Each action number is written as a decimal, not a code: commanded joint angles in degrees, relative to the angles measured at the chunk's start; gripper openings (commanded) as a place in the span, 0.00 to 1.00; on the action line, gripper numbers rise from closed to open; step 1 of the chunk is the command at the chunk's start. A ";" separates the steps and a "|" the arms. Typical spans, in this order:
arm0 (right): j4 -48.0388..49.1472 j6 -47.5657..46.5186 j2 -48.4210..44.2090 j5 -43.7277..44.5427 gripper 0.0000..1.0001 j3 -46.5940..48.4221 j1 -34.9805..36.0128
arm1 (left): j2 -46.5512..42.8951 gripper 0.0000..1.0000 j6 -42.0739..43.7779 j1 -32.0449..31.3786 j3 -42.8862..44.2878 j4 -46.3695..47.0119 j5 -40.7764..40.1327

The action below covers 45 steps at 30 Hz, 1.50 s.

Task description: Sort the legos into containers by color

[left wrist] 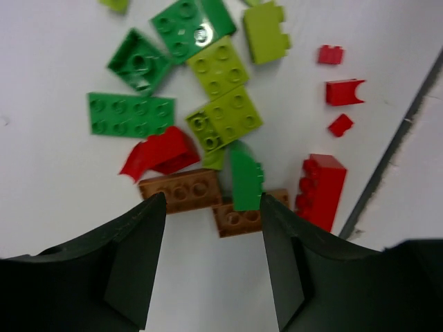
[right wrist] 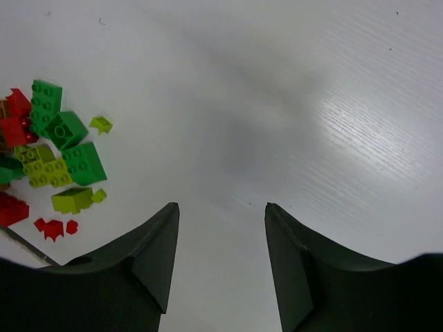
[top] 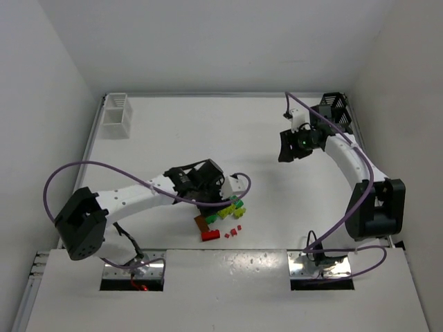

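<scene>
Where white walls box the white table, we see left pincer and right pincer gaping empty; legos are just below the frame's middle.

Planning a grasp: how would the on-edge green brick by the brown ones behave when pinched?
Probably rigid and light: the green brick looks like hard moulded plastic. Standing on edge, it may tip against the brown bricks.
</scene>
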 commanded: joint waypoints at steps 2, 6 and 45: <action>3.19 2.85 -1.85 0.17 0.53 -0.12 -0.63 | 2.56 0.62 -2.31 -4.31 -0.54 1.27 -1.07; 3.19 2.85 -2.38 0.70 0.53 -0.12 -0.63 | 5.02 0.64 -2.31 -5.63 -0.01 1.27 -1.07; 1.00 0.66 -1.85 0.00 0.53 -0.64 -2.21 | 8.82 0.11 -1.78 -3.53 4.90 -2.50 -4.85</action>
